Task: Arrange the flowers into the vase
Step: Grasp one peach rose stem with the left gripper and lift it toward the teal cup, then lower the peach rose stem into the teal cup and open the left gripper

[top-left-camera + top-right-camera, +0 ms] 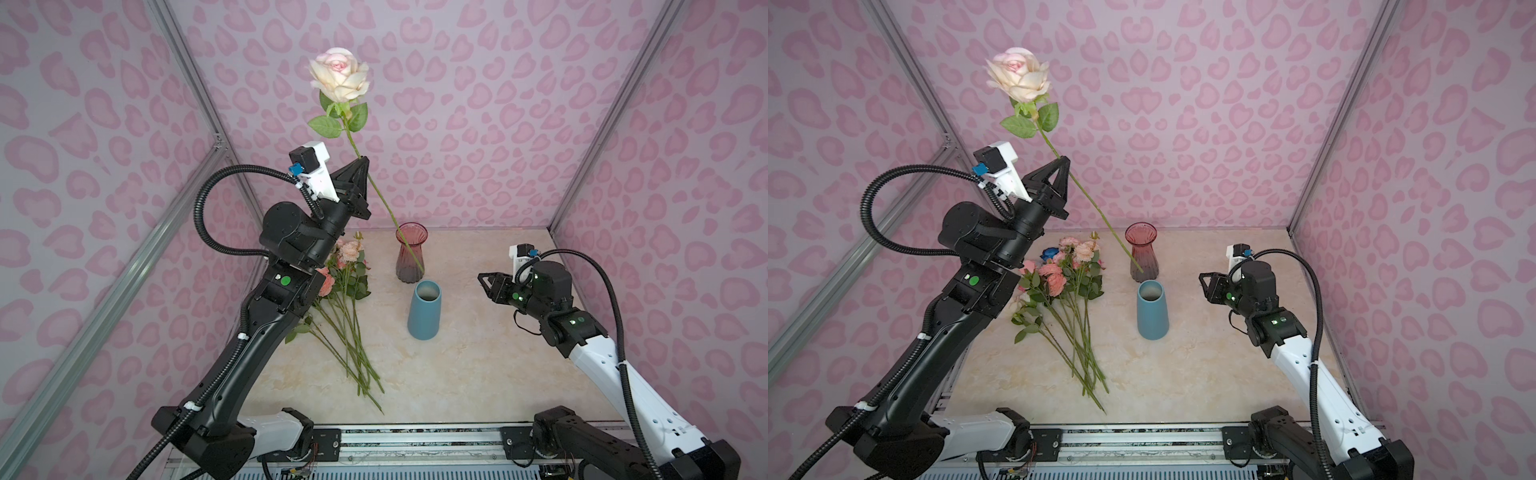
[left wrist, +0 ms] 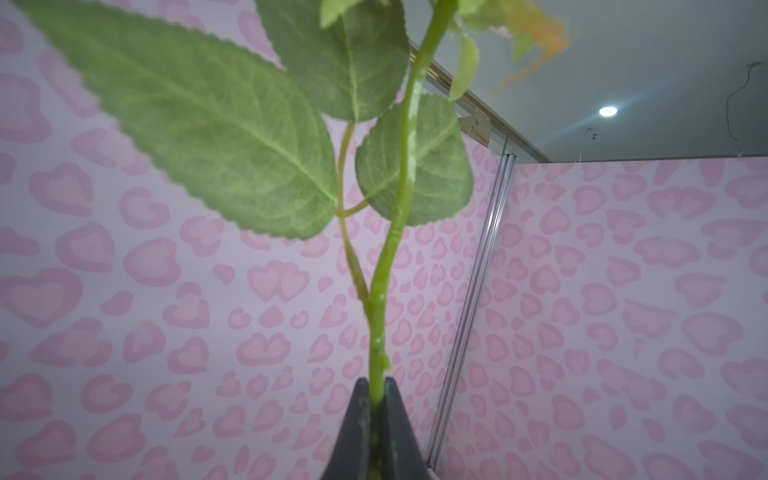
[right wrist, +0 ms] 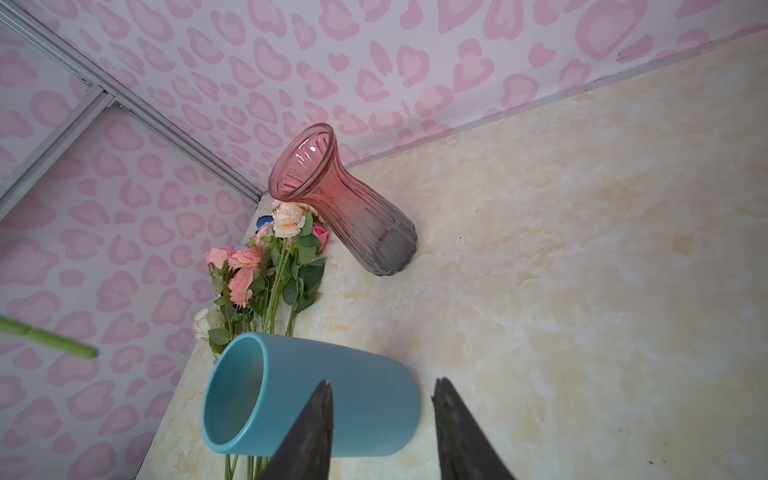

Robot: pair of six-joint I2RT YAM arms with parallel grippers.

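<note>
My left gripper [image 1: 363, 160] [image 1: 1064, 160] [image 2: 377, 384] is raised high and shut on the green stem [image 2: 384, 270] of a cream-pink rose [image 1: 340, 75] [image 1: 1018, 75]. The stem slants down, and its cut end [image 3: 50, 338] hangs in the air just above the mouth of the blue vase [image 1: 424, 309] [image 1: 1152, 316] [image 3: 291, 374]. A pink glass vase [image 1: 403, 266] [image 1: 1148, 257] [image 3: 345, 199] stands right behind it. The other flowers [image 1: 345, 270] [image 1: 1067, 270] [image 3: 257, 266] lie bunched on the table at left. My right gripper [image 1: 482, 278] [image 1: 1202, 278] [image 3: 383, 380] is open and empty, pointing at the blue vase.
The left arm [image 1: 257, 332] leans over the flower bunch. Heart-patterned walls with aluminium posts [image 1: 582, 174] close in the marble-look table [image 1: 478, 374]. A metal rail [image 1: 415, 440] runs along the front edge.
</note>
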